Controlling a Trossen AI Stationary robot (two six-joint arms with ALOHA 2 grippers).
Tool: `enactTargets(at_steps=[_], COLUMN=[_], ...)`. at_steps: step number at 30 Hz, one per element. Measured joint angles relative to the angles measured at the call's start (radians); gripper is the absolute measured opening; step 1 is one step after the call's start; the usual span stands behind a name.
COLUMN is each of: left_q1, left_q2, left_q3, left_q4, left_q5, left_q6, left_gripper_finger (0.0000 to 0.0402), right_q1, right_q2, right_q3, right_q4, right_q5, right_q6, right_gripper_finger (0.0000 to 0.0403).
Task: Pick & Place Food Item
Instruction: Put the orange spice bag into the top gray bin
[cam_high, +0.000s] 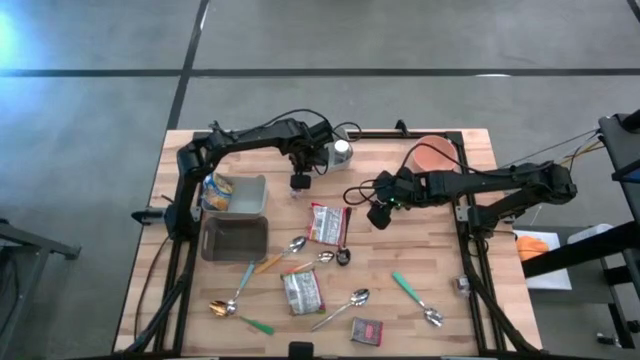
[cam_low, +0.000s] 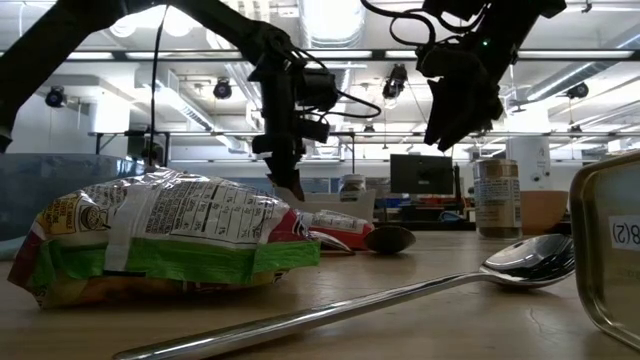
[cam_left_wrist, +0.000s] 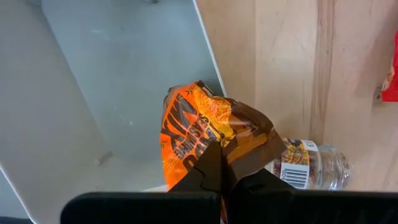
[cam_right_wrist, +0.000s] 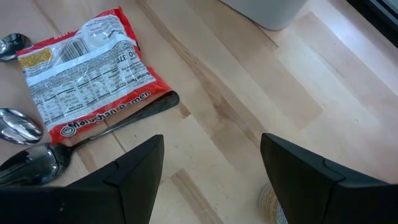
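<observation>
"Maruchan ramen" on red packet (cam_right_wrist: 87, 71)

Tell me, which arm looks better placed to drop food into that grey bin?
The left. Its left gripper is shut on an orange snack packet, hanging right beside the light grey bin. The right gripper is open and empty, above bare wood near a ramen packet.

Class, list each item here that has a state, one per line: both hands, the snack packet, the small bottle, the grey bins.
left hand: shut on the orange snack packet
orange snack packet: crumpled, pinched, held off the table
right hand: open, empty, above the table
small bottle: lying on its side
light grey bin: holds one packet
dark grey bin: contents cannot be told
</observation>
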Motion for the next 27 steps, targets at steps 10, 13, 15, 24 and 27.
enactTargets(at_steps=[10,13,15,24,27], left_q1=[-0.002,-0.003,-0.003,-0.003,-0.003], left_q2=[0.000,0.000,0.000,0.001,0.001], left_q3=[0.005,0.005,0.005,0.006,0.006], left_q4=[0.016,0.017,0.019,0.022,0.025], left_q5=[-0.024,-0.031,-0.049,-0.102,-0.109], left_q6=[-0.004,-0.004,-0.009,-0.015,-0.015], left_gripper_finger=[0.0000,0.0002,0.0012,0.0128,0.0159], right_q1=[0.000,0.000,0.000,0.000,0.000], right_q2=[0.000,0.000,0.000,0.000,0.000], right_q3=[0.000,0.000,0.000,0.000,0.000], right_q4=[0.002,0.002,0.002,0.002,0.002], right_q5=[0.000,0.000,0.000,0.000,0.000], right_q6=[0.000,0.000,0.000,0.000,0.000], right_gripper_finger=[0.0267,0.0267,0.0267,0.0267,0.0267])
